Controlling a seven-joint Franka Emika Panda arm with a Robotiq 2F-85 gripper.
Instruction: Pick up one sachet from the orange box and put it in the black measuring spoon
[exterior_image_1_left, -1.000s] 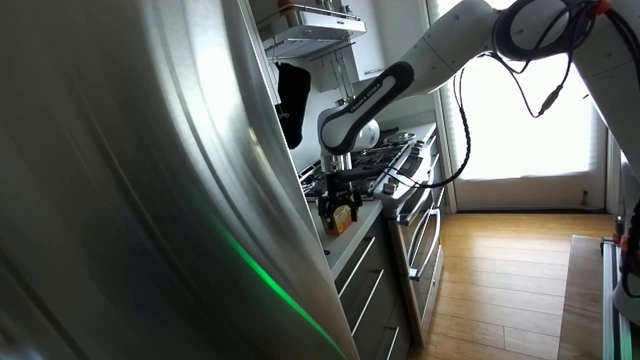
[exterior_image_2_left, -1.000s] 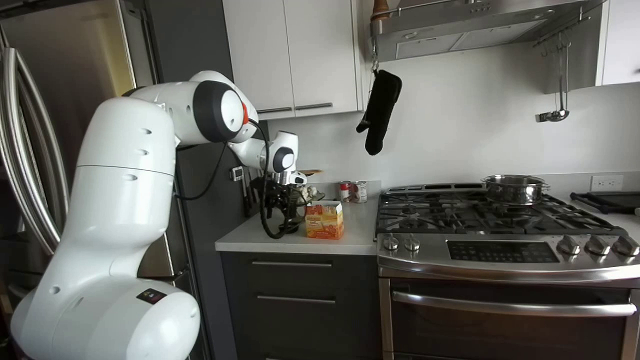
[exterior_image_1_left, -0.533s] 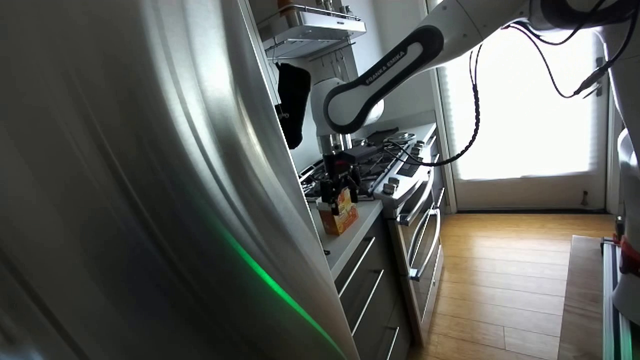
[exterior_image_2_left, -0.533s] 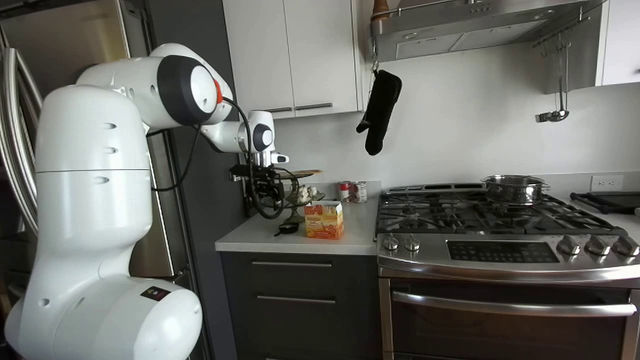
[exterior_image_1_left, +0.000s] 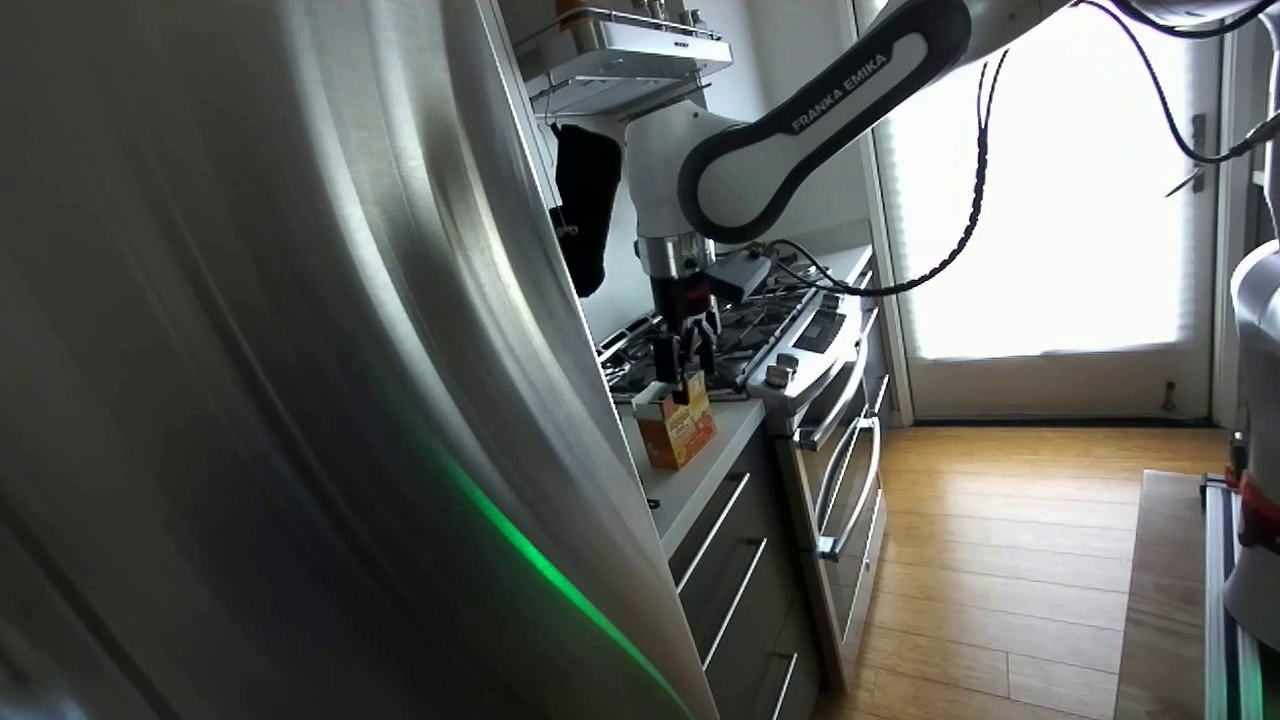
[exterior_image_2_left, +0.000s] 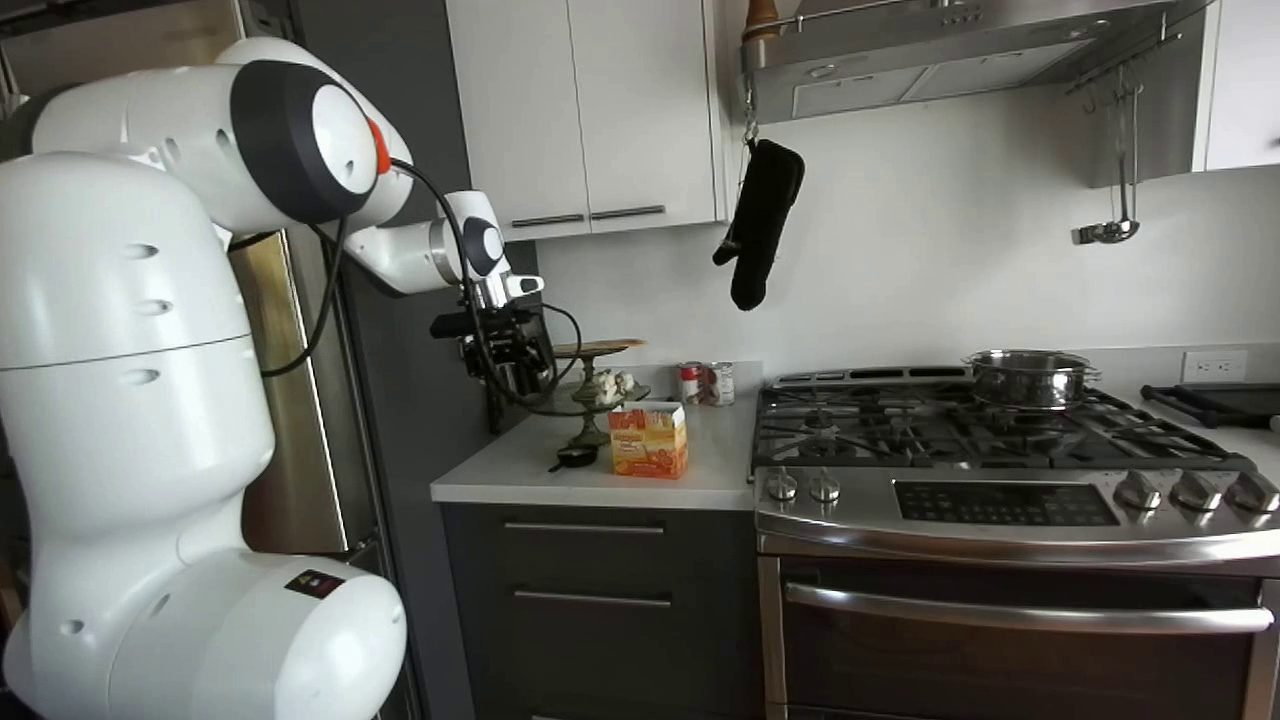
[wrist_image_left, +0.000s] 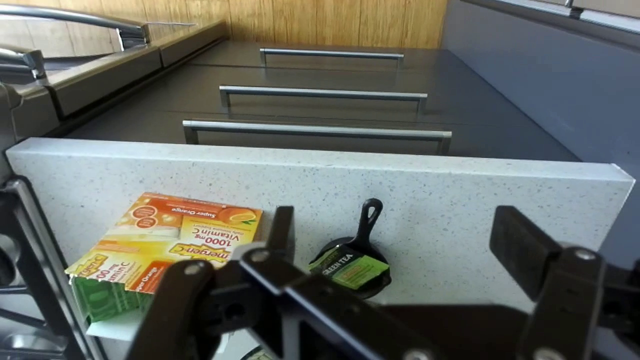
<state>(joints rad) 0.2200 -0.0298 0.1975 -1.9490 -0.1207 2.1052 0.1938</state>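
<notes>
The orange box (wrist_image_left: 200, 225) stands open on the counter, with green sachets (wrist_image_left: 107, 302) inside; it also shows in both exterior views (exterior_image_1_left: 672, 440) (exterior_image_2_left: 648, 445). The black measuring spoon (wrist_image_left: 367, 225), shaped like a small pan, sits beside it on the counter and shows in an exterior view (exterior_image_2_left: 577, 457). A green and black sachet (wrist_image_left: 355, 267) marked "GREEN TEA" lies in the spoon's bowl. My gripper (wrist_image_left: 392, 220) is open, its fingers wide apart and nothing between them. It hangs above the counter, above the spoon's height, and shows in both exterior views (exterior_image_1_left: 692, 385) (exterior_image_2_left: 510, 370).
A two-tier stand (exterior_image_2_left: 590, 425) with pale items is behind the spoon. Two cans (exterior_image_2_left: 703, 384) stand near the wall. The stove (exterior_image_2_left: 1000, 500) adjoins the counter (wrist_image_left: 450, 220) on the box's side; a dark tall panel (wrist_image_left: 540, 85) bounds the other side.
My gripper has risen from counter level and moved away from the box, toward the fridge side in an exterior view. The spoon, hidden behind the gripper earlier, now shows. The box stays put.
</notes>
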